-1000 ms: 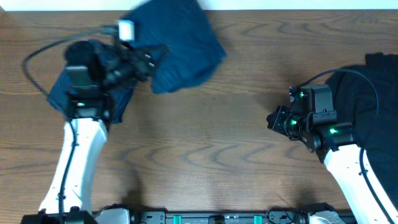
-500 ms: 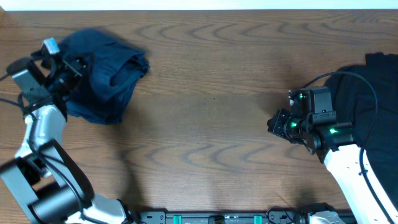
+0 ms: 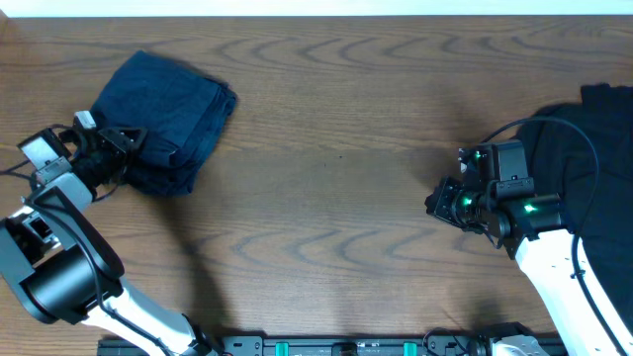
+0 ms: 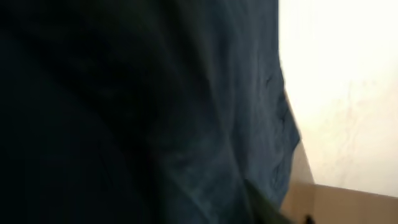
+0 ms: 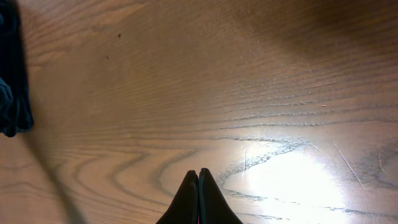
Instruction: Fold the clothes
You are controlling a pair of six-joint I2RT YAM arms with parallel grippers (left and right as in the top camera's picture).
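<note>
A folded bundle of navy-blue clothes (image 3: 163,114) lies on the table's far left. My left gripper (image 3: 124,150) sits at the bundle's lower-left edge, its jaws parted, the fabric lying against them. The left wrist view is filled by dark blue cloth (image 4: 186,112), with one fingertip (image 4: 267,208) just showing at the bottom. My right gripper (image 3: 437,203) hovers right of centre over bare wood; its fingers (image 5: 198,183) are pressed together with nothing between them.
A heap of dark clothes (image 3: 598,148) covers the table's right edge, beside and under the right arm. Dark cloth (image 5: 12,74) shows at the left border of the right wrist view. The wooden table (image 3: 336,158) stretches between the arms.
The left arm carried the blue bundle from the upper middle to the far left and laid it down. Its jaws have parted and it has drawn back to the bundle's lower-left edge. The right arm stayed still.
</note>
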